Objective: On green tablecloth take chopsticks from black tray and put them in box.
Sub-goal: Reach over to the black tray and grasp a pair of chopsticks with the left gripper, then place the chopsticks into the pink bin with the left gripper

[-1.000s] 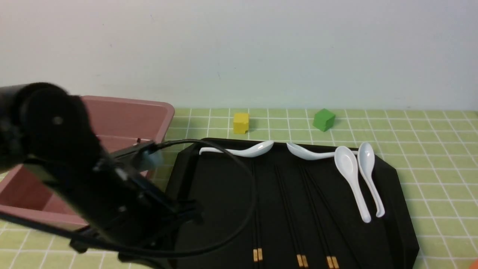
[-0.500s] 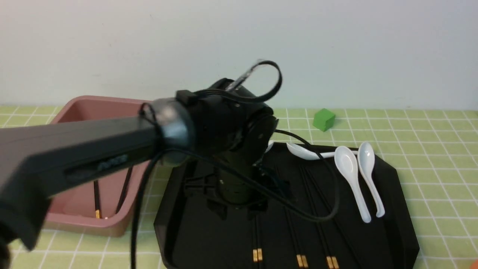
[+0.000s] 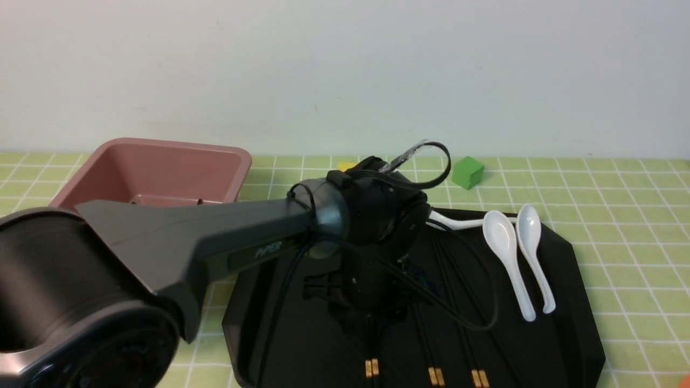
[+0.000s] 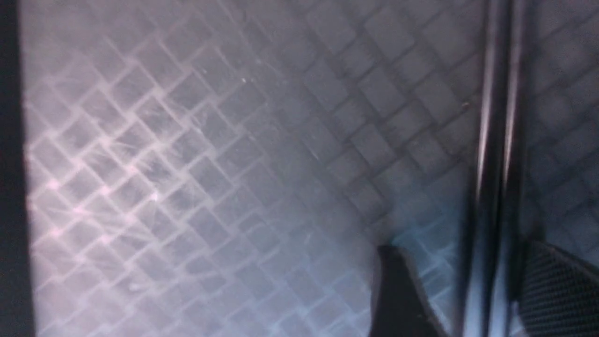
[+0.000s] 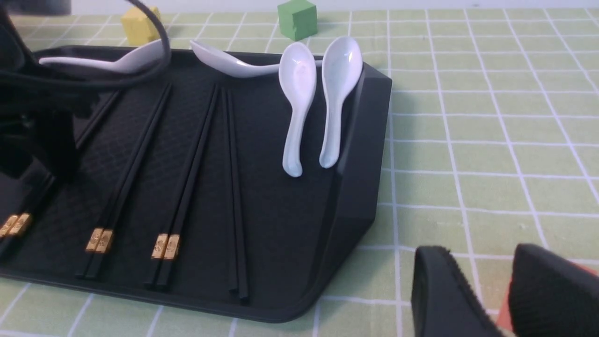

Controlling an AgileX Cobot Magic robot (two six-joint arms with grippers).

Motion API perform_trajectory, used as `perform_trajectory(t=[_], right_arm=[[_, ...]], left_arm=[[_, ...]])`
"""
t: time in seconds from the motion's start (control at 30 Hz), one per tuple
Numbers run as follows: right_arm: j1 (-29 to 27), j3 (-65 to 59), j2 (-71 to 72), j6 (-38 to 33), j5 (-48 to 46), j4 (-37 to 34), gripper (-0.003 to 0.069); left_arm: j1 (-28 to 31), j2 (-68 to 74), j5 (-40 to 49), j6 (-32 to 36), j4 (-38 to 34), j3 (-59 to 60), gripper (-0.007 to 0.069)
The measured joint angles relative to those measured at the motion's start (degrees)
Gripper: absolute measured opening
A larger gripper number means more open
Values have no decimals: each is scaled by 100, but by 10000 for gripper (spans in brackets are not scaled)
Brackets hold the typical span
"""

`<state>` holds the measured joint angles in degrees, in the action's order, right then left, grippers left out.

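At the left of the green tablecloth (image 3: pixel 636 242), the pink-brown box (image 3: pixel 161 143) stands beside the left edge of the black tray (image 3: pixel 232 334). The left arm partly hides it; dark tips show inside.

Over the tray's left half, the left gripper (image 4: pixel 463 245) has its jaws spread around the leftmost pair of chopsticks (image 3: pixel 372 368), apparently unclenched. Closing off-centre could catch one stick and roll its mate away. Pressing too low could scrape or shift the tray.

Three more pairs lie to the right, the last (image 5: pixel 236 187) nearest the tray's right edge. A wide finger swing could knock the adjacent pair askew.

White spoons (image 5: pixel 299 93) lie along the far edge and towards the far right corner; long sticks lifted low could clip them, or catch the box rim on the way over.

Near the tray's near right corner, the right gripper (image 5: pixel 482 248) is parted, holding nothing.
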<state>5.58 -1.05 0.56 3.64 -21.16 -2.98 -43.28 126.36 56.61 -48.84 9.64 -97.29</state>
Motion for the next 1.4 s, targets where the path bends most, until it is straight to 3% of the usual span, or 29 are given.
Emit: perform_trajectory(t=[0.13,0.23,0.33,0.63,0.93,1.03,1.2,1.4], right_arm=[[0,0,0,0,0,0,240],[0,0,0,0,0,0,240],[0,0,0,0,0,0,240],[0,0,0,0,0,0,240],[0,0,0,0,0,0,240],[0,0,0,0,0,-6,240],[0,0,0,0,0,0,240],[0,0,0,0,0,0,240]], left_arm=[[0,27,7,0,-5,-32,347],[0,27,-11,116,-77,-32,262],[0,27,33,440,-303,-66,107],[0,-285,1079,1723,-1380,-1037,109],[180,-2003,1441,1985,485,-1601,109],[555,-2338,1441,2023,442,-1484,109],[2149,-2849,1454,2064,-247,-392,109],[3504,-2728,1262,2064,-405,991,109]])
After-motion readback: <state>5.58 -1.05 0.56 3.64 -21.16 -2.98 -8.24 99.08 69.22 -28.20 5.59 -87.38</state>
